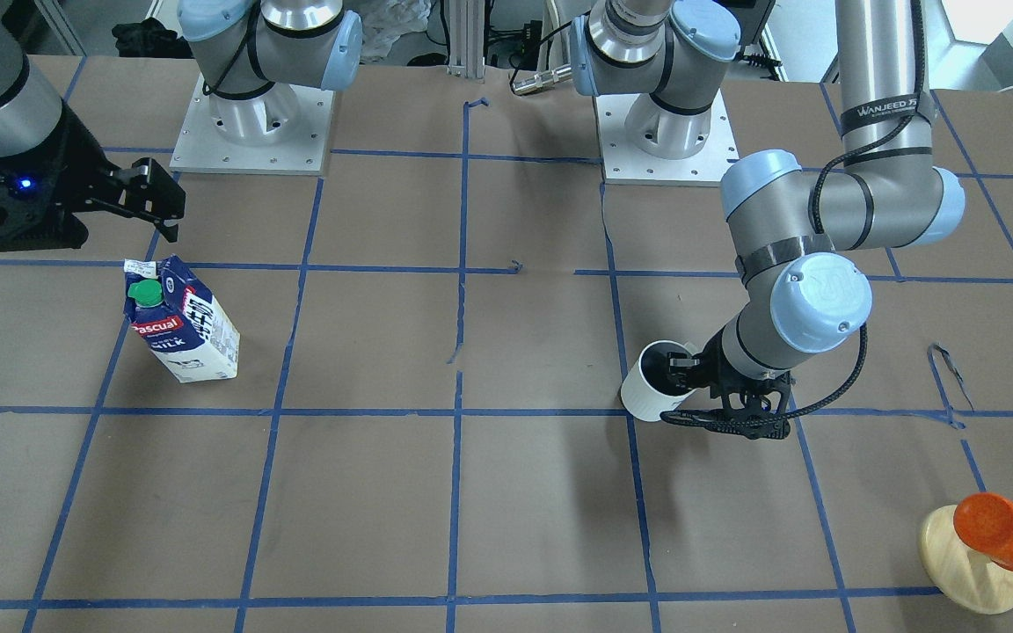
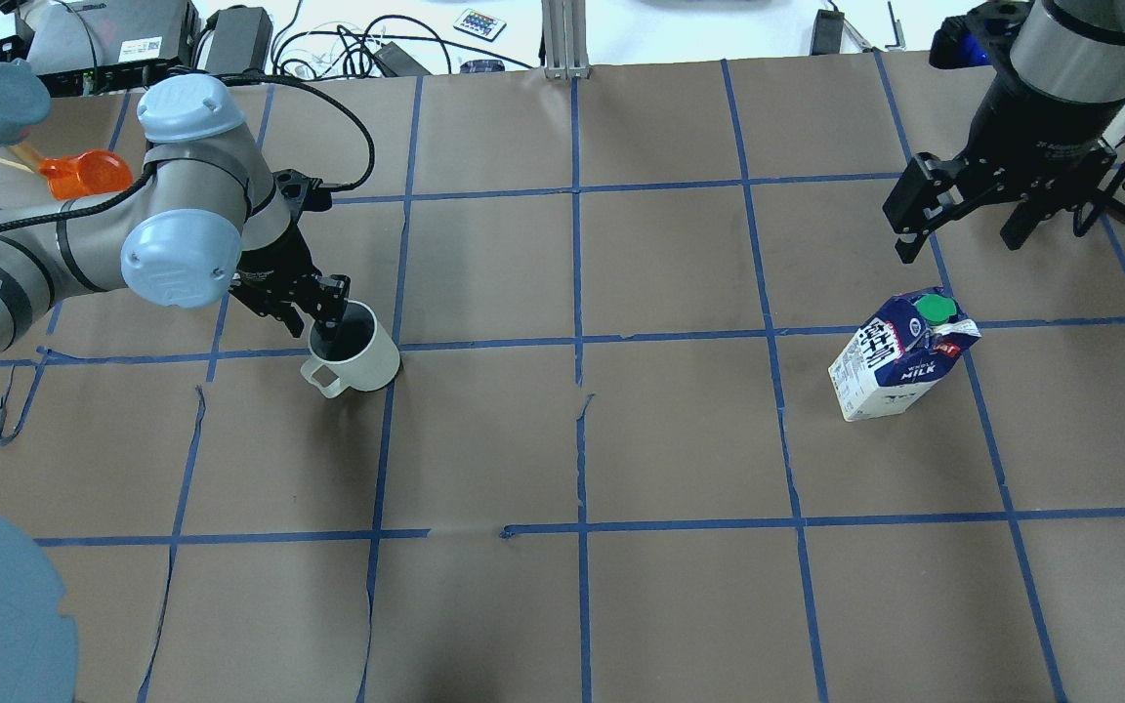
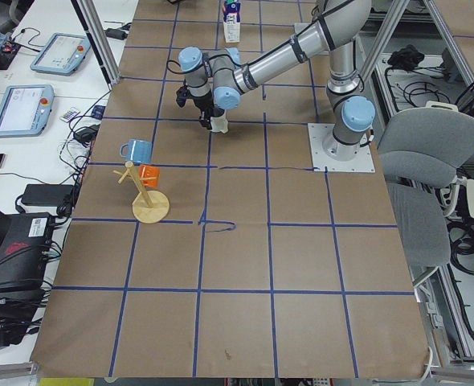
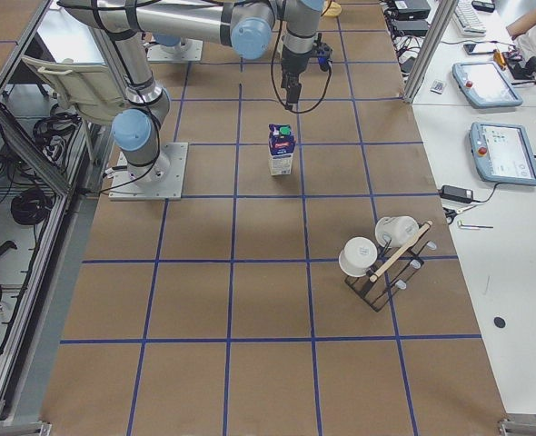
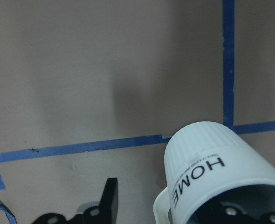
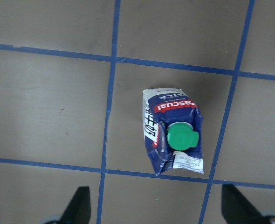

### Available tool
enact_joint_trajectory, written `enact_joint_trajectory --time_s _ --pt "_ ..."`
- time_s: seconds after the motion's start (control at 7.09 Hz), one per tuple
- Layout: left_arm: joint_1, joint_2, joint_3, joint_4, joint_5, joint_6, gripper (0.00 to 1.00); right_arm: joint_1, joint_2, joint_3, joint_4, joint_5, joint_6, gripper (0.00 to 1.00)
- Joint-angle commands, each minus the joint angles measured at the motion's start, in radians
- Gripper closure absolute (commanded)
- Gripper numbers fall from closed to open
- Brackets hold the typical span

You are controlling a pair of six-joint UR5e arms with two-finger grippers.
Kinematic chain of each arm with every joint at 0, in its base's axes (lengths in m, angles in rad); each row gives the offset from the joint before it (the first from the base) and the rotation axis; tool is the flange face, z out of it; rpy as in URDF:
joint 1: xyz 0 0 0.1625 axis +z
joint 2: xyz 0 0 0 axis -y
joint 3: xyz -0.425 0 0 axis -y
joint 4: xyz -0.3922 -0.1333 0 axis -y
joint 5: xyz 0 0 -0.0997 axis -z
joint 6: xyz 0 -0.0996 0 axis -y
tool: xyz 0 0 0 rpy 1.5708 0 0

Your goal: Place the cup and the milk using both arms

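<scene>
The white ribbed cup (image 2: 359, 353) stands on the table at the left and also shows in the front view (image 1: 647, 393). My left gripper (image 2: 313, 314) is open and straddles the cup's wall near the handle. In the left wrist view one finger (image 5: 110, 200) stands outside the cup (image 5: 207, 158), with a gap to it, and the other is inside. The milk carton (image 2: 899, 363) stands upright at the right, green cap up. My right gripper (image 2: 961, 246) is open and empty, raised above and behind it. The right wrist view looks down on the milk carton (image 6: 174, 135).
A wooden stand (image 1: 971, 556) with an orange cup (image 1: 999, 526) is by the table's edge past my left arm. A black rack with white mugs (image 4: 382, 256) stands at the far edge on my right. Blue tape lines (image 2: 577, 342) grid the brown table.
</scene>
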Motion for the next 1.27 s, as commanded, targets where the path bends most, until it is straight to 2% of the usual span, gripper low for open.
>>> enact_joint_trajectory --time_s 0.0,0.28,0.42,0.56,0.71,0.85,1.13 --pt "-0.003 0.016 -0.004 -0.005 0.0 0.0 1.0 -0.023 0.009 0.133 -0.164 -0.011 0.001 0.0" --pt "-0.007 0.033 0.01 -0.005 0.002 -0.006 1.0 -0.023 0.024 0.157 -0.194 -0.011 0.01 0.0" --pt "-0.004 0.027 0.061 0.007 -0.007 -0.05 1.0 -0.023 0.035 0.171 -0.193 -0.011 0.014 0.0" --pt "-0.009 -0.008 0.144 0.001 -0.022 -0.207 1.0 -0.023 0.036 0.195 -0.196 -0.011 0.012 0.0" --pt "-0.03 -0.039 0.187 -0.007 -0.071 -0.265 1.0 -0.023 0.036 0.22 -0.2 -0.013 0.009 0.0" --pt "-0.088 -0.074 0.21 0.008 -0.075 -0.344 1.0 -0.023 0.036 0.237 -0.2 -0.013 0.009 0.0" --pt "-0.206 -0.193 0.371 0.021 -0.105 -0.585 1.0 -0.037 0.036 0.245 -0.202 -0.013 0.003 0.0"
